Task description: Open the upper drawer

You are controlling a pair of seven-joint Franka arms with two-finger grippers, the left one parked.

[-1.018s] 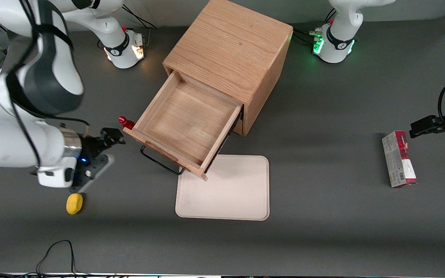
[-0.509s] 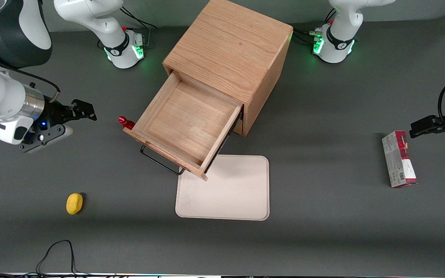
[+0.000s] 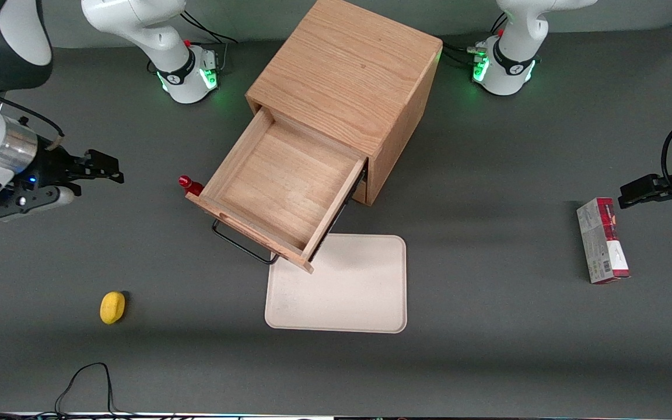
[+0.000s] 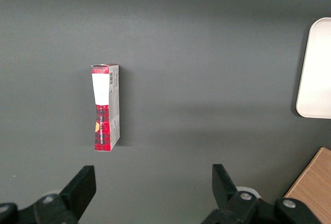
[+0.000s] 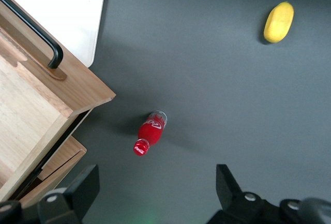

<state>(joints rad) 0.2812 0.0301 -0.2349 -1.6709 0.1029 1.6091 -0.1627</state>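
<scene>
The oak cabinet stands at the middle of the table. Its upper drawer is pulled well out, an empty shallow wooden box with a long black bar handle on its light wood front. The drawer and its handle also show in the right wrist view. My right gripper hangs above the table toward the working arm's end, well clear of the drawer, open and empty. In the right wrist view its fingers stand wide apart over bare table.
A red bottle stands beside the drawer's corner, between it and my gripper; it also shows in the right wrist view. A yellow lemon lies nearer the camera. A cream tray lies in front of the drawer. A red-and-white box lies toward the parked arm's end.
My right gripper has drawn away from the drawer's handle corner, rising and moving toward the working arm's end. The drawer stays open and has not moved.
</scene>
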